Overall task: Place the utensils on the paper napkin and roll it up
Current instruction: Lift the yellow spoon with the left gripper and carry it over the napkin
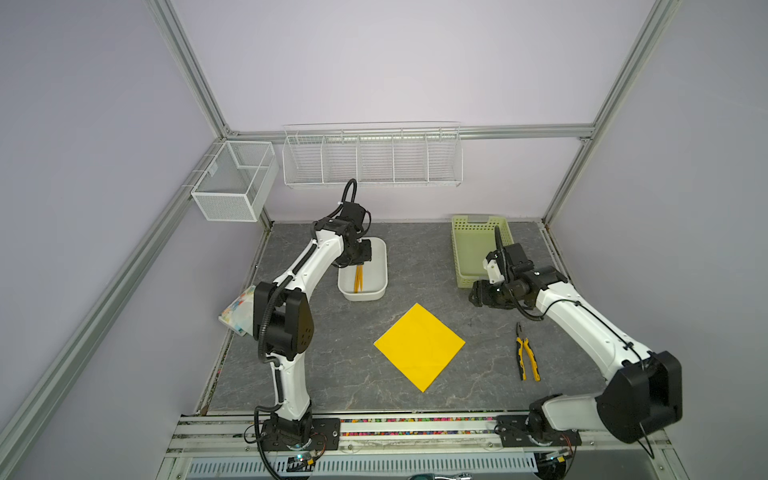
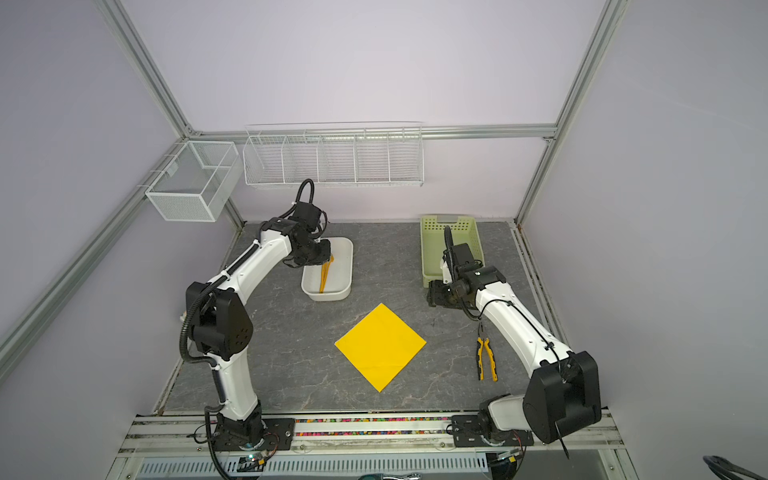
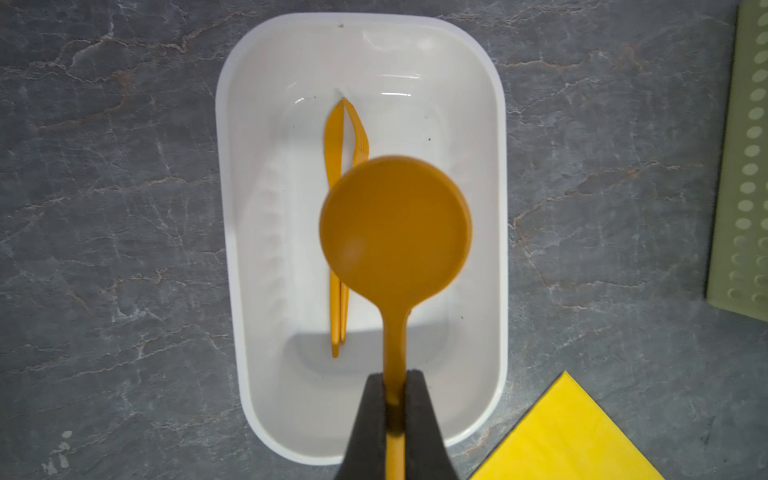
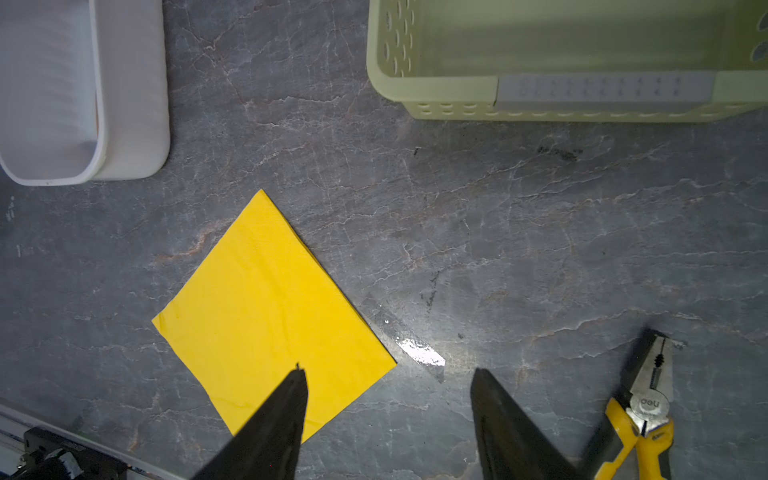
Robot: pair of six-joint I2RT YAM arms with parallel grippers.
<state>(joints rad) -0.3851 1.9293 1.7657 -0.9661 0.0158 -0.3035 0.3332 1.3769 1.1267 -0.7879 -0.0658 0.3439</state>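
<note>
My left gripper [image 3: 394, 376] is shut on the handle of an orange round-bowled spoon [image 3: 395, 220] and holds it above the white tub [image 3: 496, 266]. Two more orange utensils [image 3: 338, 232], a fork and a flat piece, lie side by side on the tub's floor. In both top views the left gripper [image 1: 360, 261] hangs over the tub [image 1: 376, 286] at the back left. The yellow paper napkin [image 1: 419, 347] [image 2: 380, 347] lies flat and bare at the table's middle, a corner towards the tub. My right gripper [image 4: 388, 374] hovers open just past the napkin [image 4: 266, 316], holding nothing.
A pale green perforated basket [image 1: 473, 249] stands at the back right, close behind the right gripper [image 1: 473, 297]. Yellow-and-black pliers [image 1: 527, 353] lie on the table beside the right arm. A colourful printed packet [image 1: 239, 309] sits at the left edge. Wire baskets [image 1: 372, 156] hang on the back wall.
</note>
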